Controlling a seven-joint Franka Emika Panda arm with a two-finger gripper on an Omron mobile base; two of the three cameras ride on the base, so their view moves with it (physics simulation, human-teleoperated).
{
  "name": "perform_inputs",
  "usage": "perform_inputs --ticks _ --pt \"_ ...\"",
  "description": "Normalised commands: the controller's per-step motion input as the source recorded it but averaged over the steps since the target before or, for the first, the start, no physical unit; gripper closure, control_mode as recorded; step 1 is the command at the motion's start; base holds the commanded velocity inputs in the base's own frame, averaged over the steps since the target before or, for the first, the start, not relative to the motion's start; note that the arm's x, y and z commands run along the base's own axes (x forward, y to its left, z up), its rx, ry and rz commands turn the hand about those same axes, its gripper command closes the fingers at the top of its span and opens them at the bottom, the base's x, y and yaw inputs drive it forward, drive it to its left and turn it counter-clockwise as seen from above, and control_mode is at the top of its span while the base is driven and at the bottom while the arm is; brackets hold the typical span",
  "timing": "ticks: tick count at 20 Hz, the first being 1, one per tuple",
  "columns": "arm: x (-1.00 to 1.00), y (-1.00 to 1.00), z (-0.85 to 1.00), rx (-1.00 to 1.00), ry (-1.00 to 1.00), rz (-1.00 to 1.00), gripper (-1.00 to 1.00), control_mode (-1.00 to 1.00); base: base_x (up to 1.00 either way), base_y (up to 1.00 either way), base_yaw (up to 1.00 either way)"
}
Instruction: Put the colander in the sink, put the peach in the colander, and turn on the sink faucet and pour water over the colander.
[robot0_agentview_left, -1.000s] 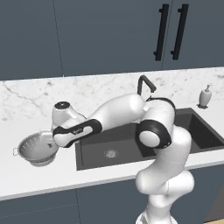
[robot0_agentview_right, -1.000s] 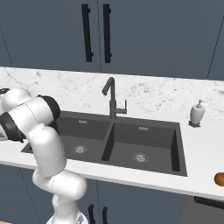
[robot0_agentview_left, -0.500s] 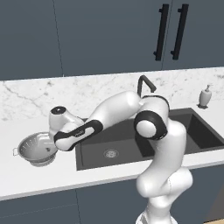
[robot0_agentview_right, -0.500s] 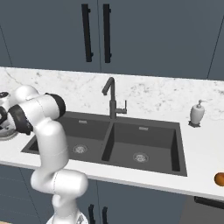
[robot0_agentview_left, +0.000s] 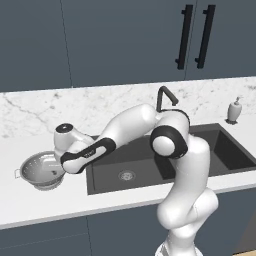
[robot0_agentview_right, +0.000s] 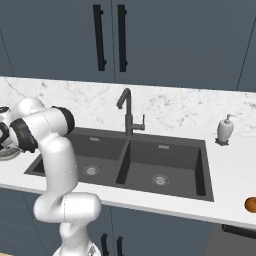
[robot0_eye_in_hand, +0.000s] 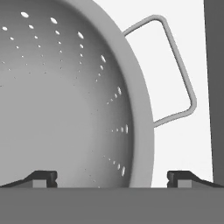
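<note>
The silver-grey colander (robot0_agentview_left: 42, 169) stands on the white counter left of the sink (robot0_agentview_left: 142, 172). My gripper (robot0_agentview_left: 63, 167) hangs over its right rim. In the hand view the gripper (robot0_eye_in_hand: 113, 178) is open, its fingertips (robot0_eye_in_hand: 43, 177) straddling the colander's (robot0_eye_in_hand: 65, 96) rim, one tip inside the bowl and one outside near the wire handle (robot0_eye_in_hand: 181, 74). Nothing is held. The peach (robot0_agentview_right: 251, 204) lies on the counter far right of the sink (robot0_agentview_right: 175, 165). The dark gooseneck faucet (robot0_agentview_right: 127, 112) stands behind the basins, with no water showing.
A white soap dispenser (robot0_agentview_right: 225, 130) stands behind the sink's right end. The marble backsplash and dark cabinets with bar handles (robot0_agentview_left: 195, 37) rise behind the counter. My arm's elbow (robot0_agentview_left: 167, 140) hangs over the left basin.
The arm has reached further left and the hand has sunk a little toward the colander's right rim. The jaws have stayed open and the colander has not moved.
</note>
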Motion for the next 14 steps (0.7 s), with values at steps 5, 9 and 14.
perform_inputs --ticks 5,9,14 --pt "0.0 0.0 0.0 0.0 0.0 0.0 -1.0 -1.0 0.0 0.0 0.0" --pt "0.0 0.0 0.0 0.0 0.0 0.0 -1.0 -1.0 0.0 0.0 0.0" --pt "0.0 0.0 0.0 0.0 0.0 0.0 1.0 -1.0 0.0 0.0 0.0"
